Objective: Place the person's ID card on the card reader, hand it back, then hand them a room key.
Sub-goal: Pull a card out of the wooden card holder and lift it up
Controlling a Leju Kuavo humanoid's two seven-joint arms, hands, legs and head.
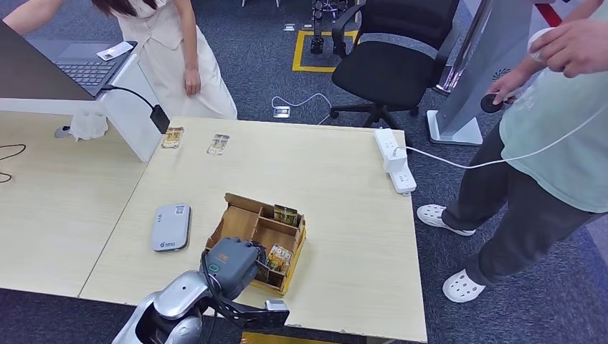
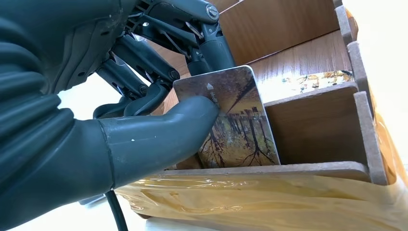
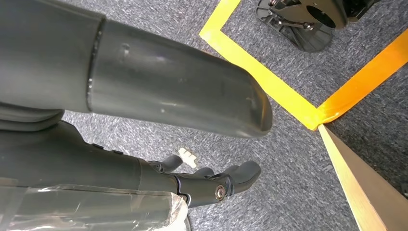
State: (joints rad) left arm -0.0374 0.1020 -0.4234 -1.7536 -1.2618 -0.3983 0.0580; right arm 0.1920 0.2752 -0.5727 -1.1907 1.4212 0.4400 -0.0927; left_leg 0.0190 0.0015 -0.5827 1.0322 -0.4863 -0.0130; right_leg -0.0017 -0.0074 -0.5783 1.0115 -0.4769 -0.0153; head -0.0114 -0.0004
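A wooden divided box (image 1: 242, 223) stands near the table's front edge, with picture cards upright in its compartments (image 1: 285, 214). My left hand (image 1: 231, 264) reaches into the box's near side. In the left wrist view that hand (image 2: 144, 96) pinches a room key card (image 2: 238, 125), printed with dark trees, between thumb and fingers; the card's lower edge is still inside a compartment of the box (image 2: 312, 130). The grey-white card reader (image 1: 171, 227) lies left of the box with nothing on it. My right hand (image 3: 86, 163) hangs over the carpet, fingers apart, holding nothing.
Two small cards (image 1: 173, 137) (image 1: 219, 144) lie at the table's far edge near a person in white (image 1: 172, 50). A person in a teal shirt (image 1: 559, 143) stands at the right. A white power strip (image 1: 394, 159) lies at the far right of the table. A laptop (image 1: 79, 64) sits on the raised counter at the left.
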